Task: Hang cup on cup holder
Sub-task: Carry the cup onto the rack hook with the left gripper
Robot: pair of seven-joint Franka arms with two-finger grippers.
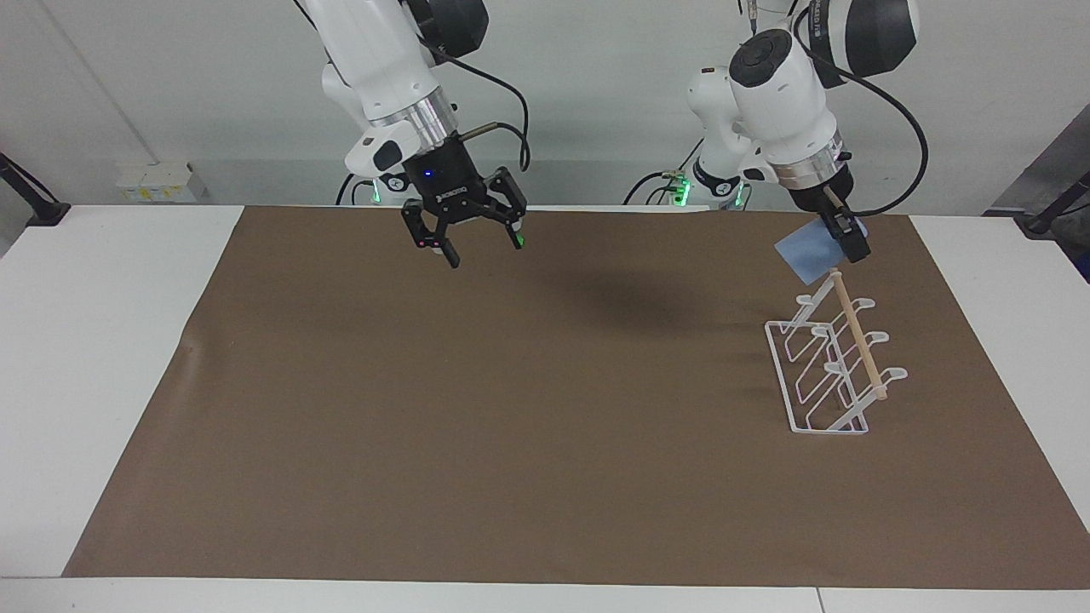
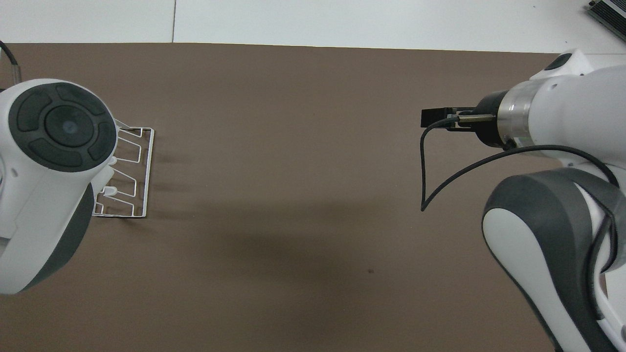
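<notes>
Toward the right arm's end of the table, the right gripper (image 1: 484,248) hangs in the air over the brown paper mat (image 1: 511,409), its two black fingers spread wide apart with nothing between them. Toward the left arm's end, the left gripper (image 1: 847,243) is clamped on the small light-blue plastic cup (image 1: 805,253), which is tilted in the air just above the robot-side tip of the light wooden rod (image 1: 858,344). That rod tops the white wire cup holder (image 1: 822,375) with looped prongs, which stands on the mat with no cup on it.
</notes>
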